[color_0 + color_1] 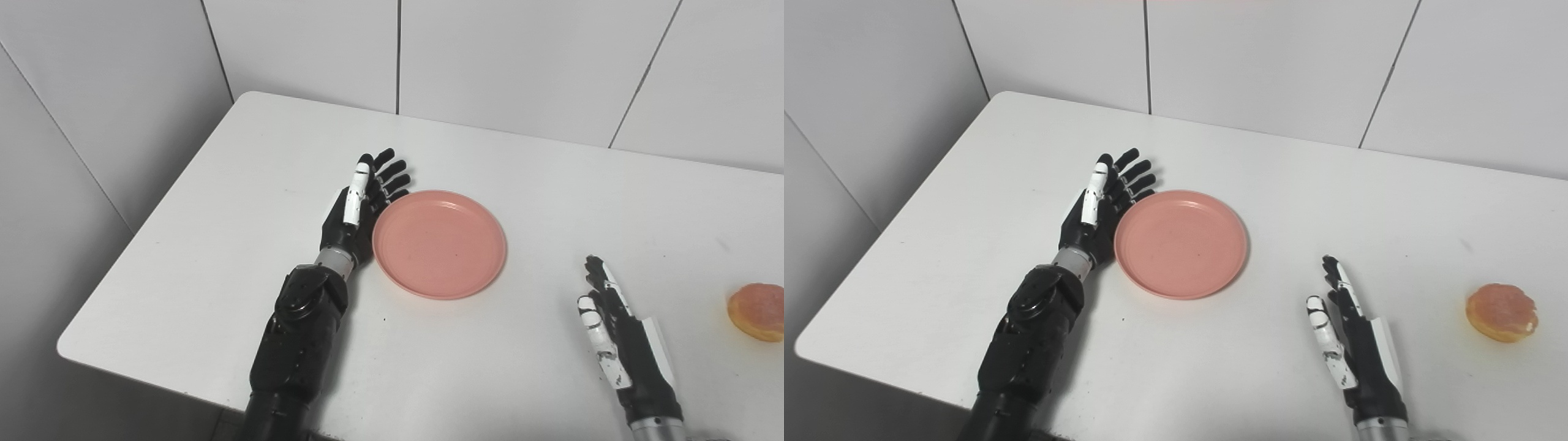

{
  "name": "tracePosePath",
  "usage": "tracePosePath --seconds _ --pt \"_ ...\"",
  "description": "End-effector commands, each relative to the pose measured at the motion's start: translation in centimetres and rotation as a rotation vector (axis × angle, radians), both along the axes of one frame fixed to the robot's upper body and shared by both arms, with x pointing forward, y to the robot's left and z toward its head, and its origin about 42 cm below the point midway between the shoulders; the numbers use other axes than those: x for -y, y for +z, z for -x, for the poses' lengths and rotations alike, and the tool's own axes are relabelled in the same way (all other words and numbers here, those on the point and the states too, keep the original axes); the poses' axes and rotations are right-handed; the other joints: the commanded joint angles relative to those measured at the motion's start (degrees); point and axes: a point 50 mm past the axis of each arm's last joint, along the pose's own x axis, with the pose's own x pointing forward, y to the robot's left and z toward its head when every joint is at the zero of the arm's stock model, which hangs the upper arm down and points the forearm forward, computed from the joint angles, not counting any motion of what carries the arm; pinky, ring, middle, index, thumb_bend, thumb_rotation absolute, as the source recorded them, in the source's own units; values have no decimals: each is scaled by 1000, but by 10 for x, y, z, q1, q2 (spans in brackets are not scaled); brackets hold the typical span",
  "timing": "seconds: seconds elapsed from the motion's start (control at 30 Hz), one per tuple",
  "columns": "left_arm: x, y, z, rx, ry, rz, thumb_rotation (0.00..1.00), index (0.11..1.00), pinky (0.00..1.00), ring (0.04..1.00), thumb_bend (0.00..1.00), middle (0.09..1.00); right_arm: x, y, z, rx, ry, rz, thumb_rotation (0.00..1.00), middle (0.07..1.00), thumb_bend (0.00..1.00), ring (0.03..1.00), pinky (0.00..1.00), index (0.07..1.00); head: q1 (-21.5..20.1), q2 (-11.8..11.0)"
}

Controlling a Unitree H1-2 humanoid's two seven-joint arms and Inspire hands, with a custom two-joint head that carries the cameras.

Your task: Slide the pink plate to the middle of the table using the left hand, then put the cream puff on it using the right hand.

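Pink and empty, the plate (439, 244) lies left of the middle of the table (245, 318), so we judge the slide still under way. Our left hand (361, 205) stands on edge against its left rim, fingers straight, grasping nothing. Our right hand (1350, 334) waits with fingers released. The puff (1502, 312) sits well apart at the right; placing it is left.

The plate (439, 244) lies on the table (245, 294) left of its middle, the left hand (358, 208) against its left rim, the right hand (618, 334) nearer and to its right, and the cream puff (1501, 312) far right.
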Motion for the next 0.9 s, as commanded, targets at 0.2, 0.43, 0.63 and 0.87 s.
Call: tracePosePath --seconds 0.2,0.43,0.63,0.87 --pt "21 -8 13 -58 -55 -27 1000 863 843 856 427 868 -12 4 1 -14 12 -11 1000 955 327 953 920 949 -27 10" --pt "32 -10 22 -79 -91 -2 1000 864 850 850 431 862 -16 5 1 -2 13 -3 1000 954 331 951 912 946 -50 18" --pt "39 -14 30 -95 -115 1 1000 855 845 861 416 863 -23 8 -1 8 -1 -17 1000 943 322 941 911 941 -87 26" --pt "44 -16 40 -100 -144 2 1000 835 853 852 410 851 -27 18 -3 26 -16 -30 1000 936 298 939 913 939 -117 30"
